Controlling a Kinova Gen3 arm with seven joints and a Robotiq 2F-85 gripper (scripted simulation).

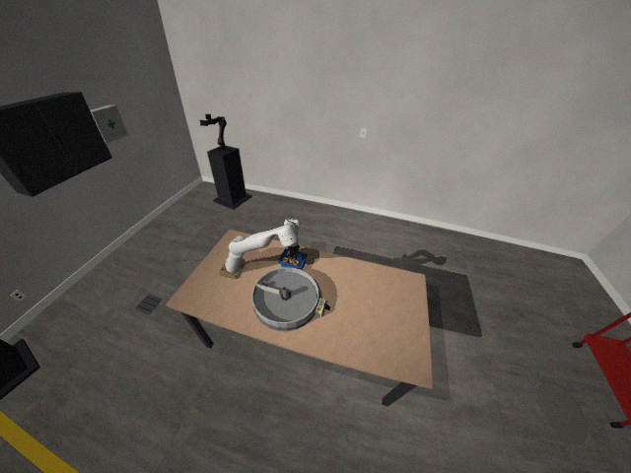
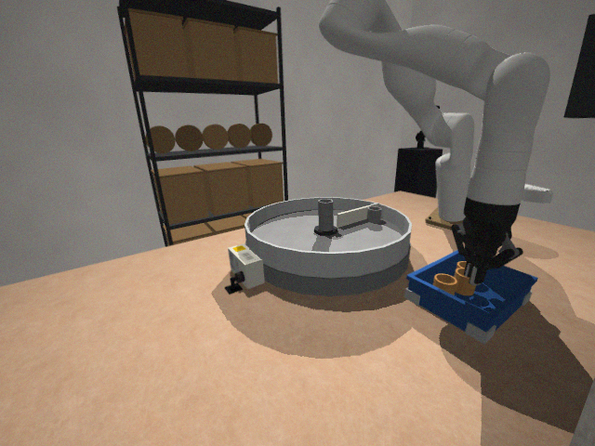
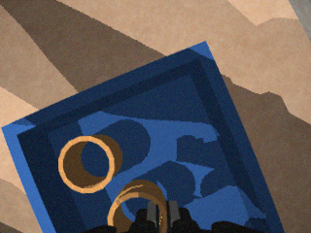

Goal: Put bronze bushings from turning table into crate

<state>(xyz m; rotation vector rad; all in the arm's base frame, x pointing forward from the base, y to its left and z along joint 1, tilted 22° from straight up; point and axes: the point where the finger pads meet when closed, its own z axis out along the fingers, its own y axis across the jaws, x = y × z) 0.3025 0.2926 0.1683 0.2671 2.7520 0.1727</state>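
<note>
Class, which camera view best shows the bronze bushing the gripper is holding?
The wrist view: the held bushing shows its open ring, wall pinched by the gripper. The exterior view shows its side in the crate. The top view shows only specks.

Blue crate (bronze bushings inside)

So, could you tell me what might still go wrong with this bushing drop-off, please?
The black tool grips the bronze cylindrical bushing by its thin wall, so it could tip on release. It hangs close beside the other bronze bushing in the blue plastic crate, so opening could nudge that one.
</note>
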